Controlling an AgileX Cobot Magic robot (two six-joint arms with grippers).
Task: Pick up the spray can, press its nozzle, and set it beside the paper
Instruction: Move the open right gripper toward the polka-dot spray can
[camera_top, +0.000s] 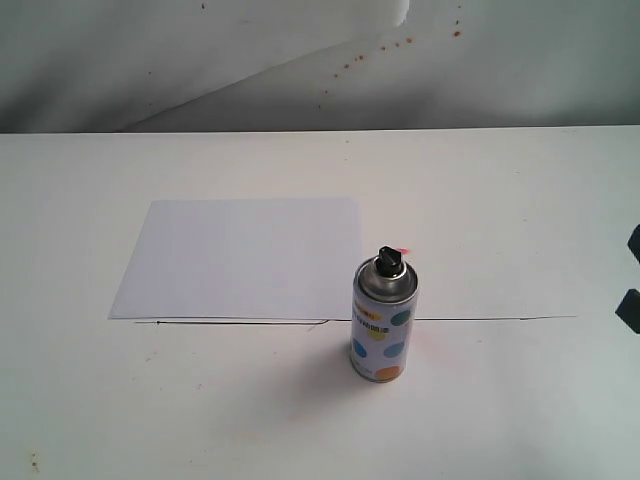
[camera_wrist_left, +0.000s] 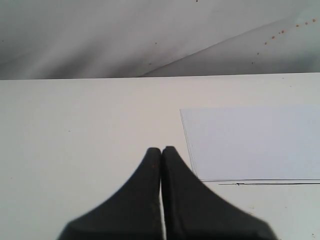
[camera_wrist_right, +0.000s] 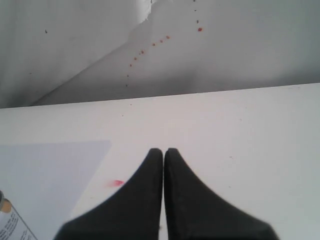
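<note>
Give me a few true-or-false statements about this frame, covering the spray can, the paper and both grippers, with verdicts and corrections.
1. The spray can stands upright on the table. True.
2. The right gripper is shut on the spray can. False: it is shut but holds nothing, and the can stands free.
3. The left gripper has its jaws wide open. False: they are closed together with nothing between them.
4. The paper lies flat on the table, with the spray can by one of its corners. True.
</note>
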